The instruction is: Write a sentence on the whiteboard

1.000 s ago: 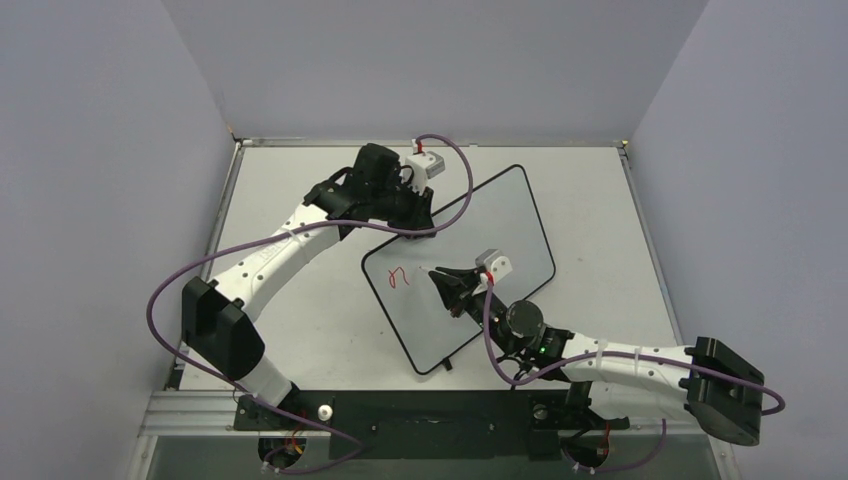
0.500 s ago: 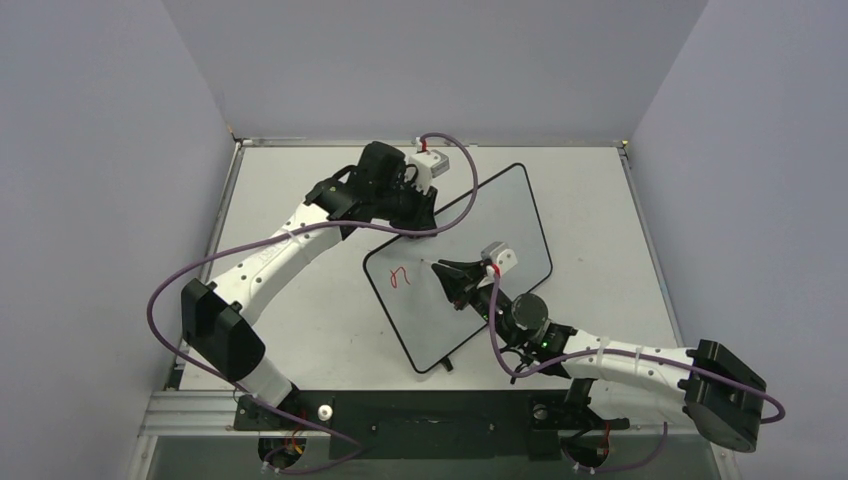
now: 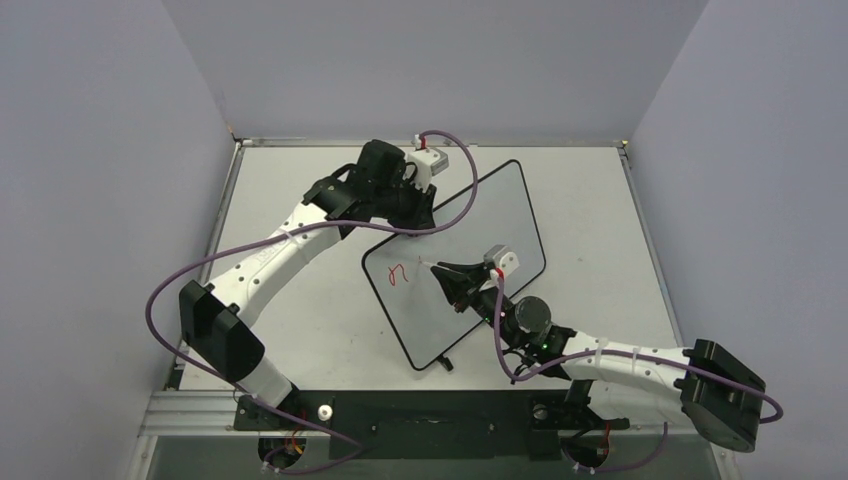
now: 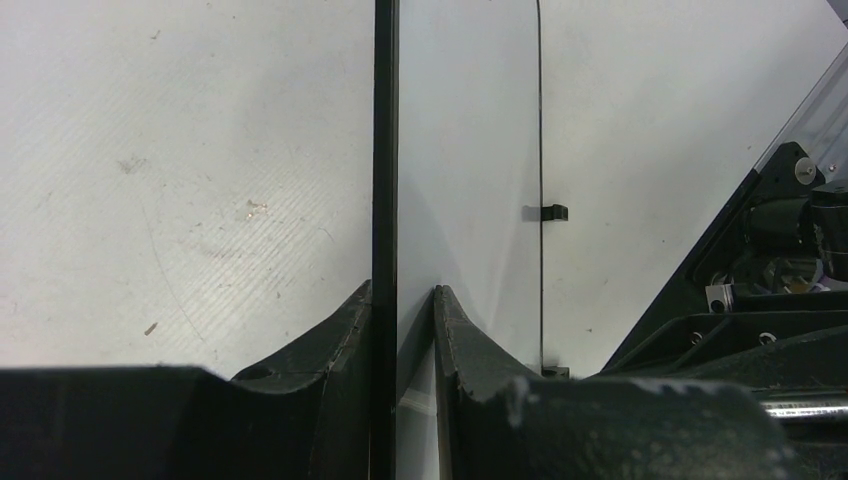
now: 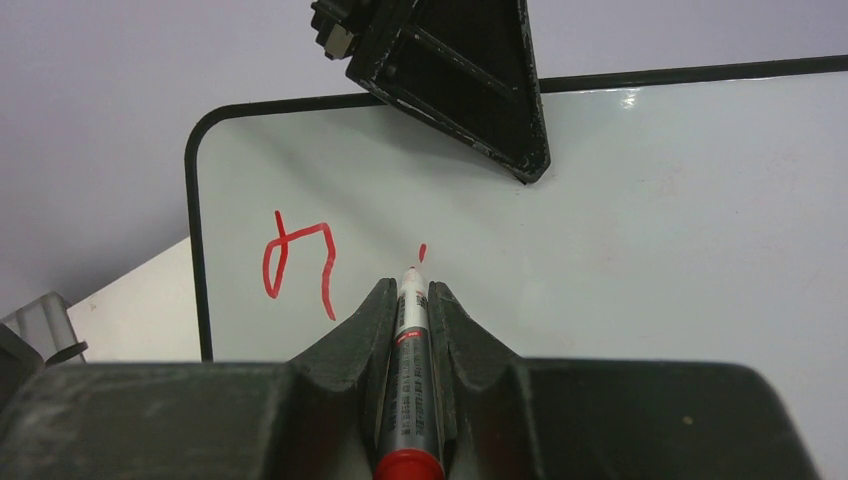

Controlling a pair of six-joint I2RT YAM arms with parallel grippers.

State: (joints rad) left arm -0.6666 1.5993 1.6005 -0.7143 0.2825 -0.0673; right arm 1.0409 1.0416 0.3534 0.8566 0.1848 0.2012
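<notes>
The whiteboard (image 3: 500, 215) lies at an angle across the table's middle, its far edge raised. My left gripper (image 3: 424, 224) is shut on its black rim (image 4: 385, 150), one finger on each face (image 4: 403, 294). My right gripper (image 3: 441, 268) is shut on a red-capped marker (image 5: 408, 380). The marker's tip sits at the board's surface, just below a short red tick (image 5: 422, 252). Of the sentence, one red letter like an "h" (image 5: 298, 262) shows near the board's left corner (image 3: 398, 275).
A small black clip (image 3: 446, 365) sticks out from the board's near edge and also shows in the left wrist view (image 4: 548, 212). The white tabletop (image 3: 300, 300) is walled by purple-grey panels on three sides. Purple cables loop off both arms.
The right gripper and marker have crept slightly up and right on the board. The board's right end has shifted a little to the left. Both grips are unchanged.
</notes>
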